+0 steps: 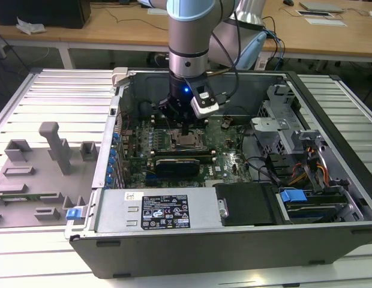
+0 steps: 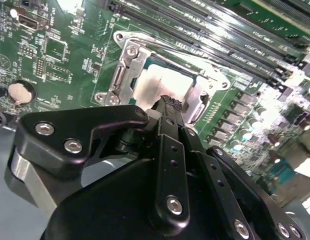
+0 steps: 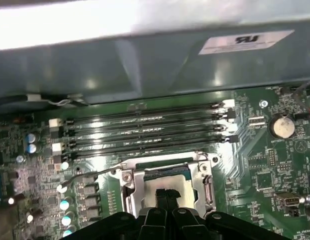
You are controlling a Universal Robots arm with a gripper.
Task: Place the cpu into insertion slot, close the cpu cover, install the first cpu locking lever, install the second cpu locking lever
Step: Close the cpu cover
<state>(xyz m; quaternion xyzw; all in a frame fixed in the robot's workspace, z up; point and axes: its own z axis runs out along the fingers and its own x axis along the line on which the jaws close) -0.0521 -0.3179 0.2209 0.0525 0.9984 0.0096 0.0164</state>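
The cpu [image 2: 152,82] sits flat in the insertion slot [image 1: 187,141], near the middle of the motherboard [image 3: 255,165]. The cpu cover [image 2: 126,62] lies down around it. The fingers [image 2: 174,111] of the gripper [image 2: 167,100] are pressed together and grip nothing. Their tips are at the cpu's top face, but contact cannot be confirmed. One thin locking lever [image 3: 90,175] juts sideways from the cover's edge.

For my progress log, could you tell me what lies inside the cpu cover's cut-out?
The cpu shows inside the cpu cover; the gripper hides part of it, and whatever lies beneath it is covered.
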